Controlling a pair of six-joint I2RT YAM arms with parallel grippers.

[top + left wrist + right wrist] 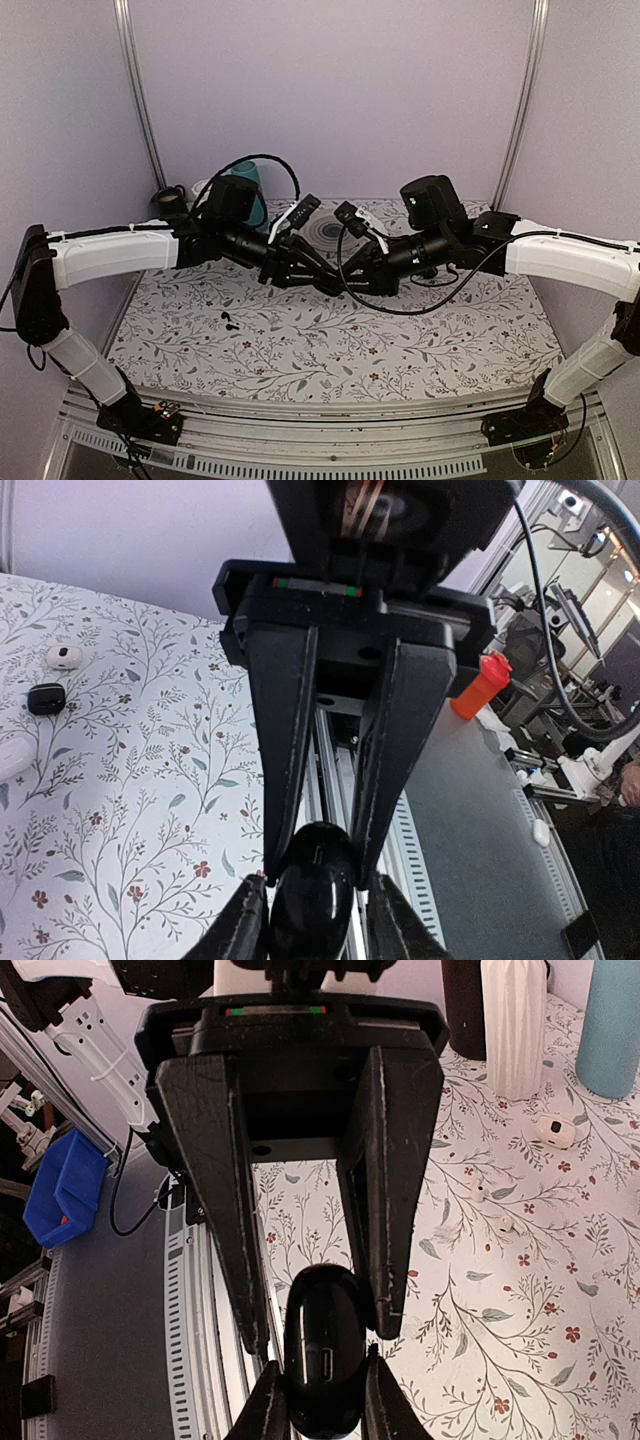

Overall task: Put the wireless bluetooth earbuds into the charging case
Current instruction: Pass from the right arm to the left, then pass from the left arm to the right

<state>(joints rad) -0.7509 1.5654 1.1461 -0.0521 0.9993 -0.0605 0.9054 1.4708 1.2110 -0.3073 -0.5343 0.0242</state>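
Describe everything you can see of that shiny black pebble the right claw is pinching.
The charging case is a small, rounded, glossy black pebble, plastic by its look, with a small port slot on the face turned toward the right wrist camera. No open lid shows. It is held in the air above the floral cloth. The left gripper and the right gripper come at it from opposite directions, and the right gripper's fingers press its sides, while the left gripper's fingers stand part open around it. Nothing else touches it.
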